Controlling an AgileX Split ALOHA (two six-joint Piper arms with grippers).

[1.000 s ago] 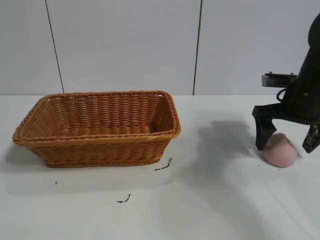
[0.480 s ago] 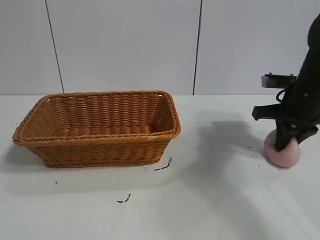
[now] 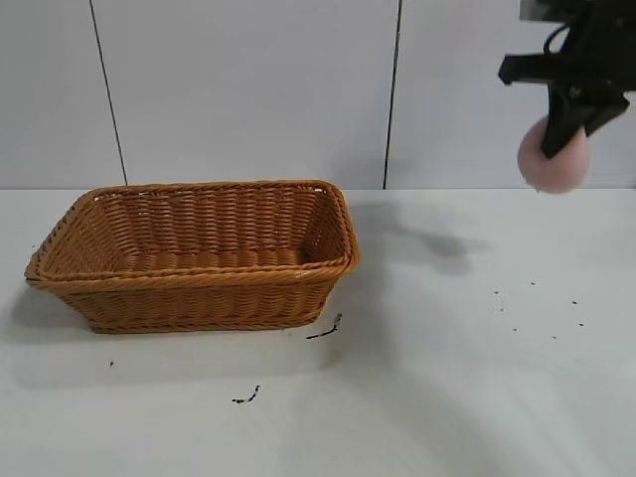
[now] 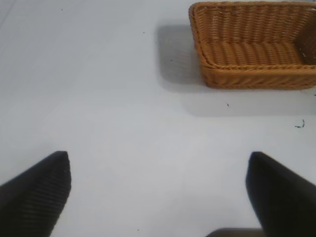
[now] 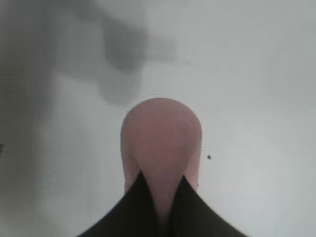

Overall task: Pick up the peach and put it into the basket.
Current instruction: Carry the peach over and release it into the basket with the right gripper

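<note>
My right gripper [image 3: 564, 129] is shut on the pale-pink peach [image 3: 553, 162] and holds it high above the table at the far right. In the right wrist view the peach [image 5: 161, 140] is pinched between the two black fingers [image 5: 136, 207]. The orange-brown woven basket [image 3: 199, 298] stands on the table at the left, empty, well to the left of the peach. It also shows in the left wrist view [image 4: 256, 74]. My left gripper [image 4: 159, 177] is open and empty over bare table, apart from the basket, and is out of the exterior view.
The white table [image 3: 447, 397] carries small black marks [image 3: 325, 331] in front of the basket and specks [image 3: 537, 308] at the right. The peach's shadow [image 3: 437, 243] lies on the table right of the basket. A grey panelled wall stands behind.
My right gripper closed on the peach on the table and then lifted it straight up, high above the surface. The basket has not moved.
</note>
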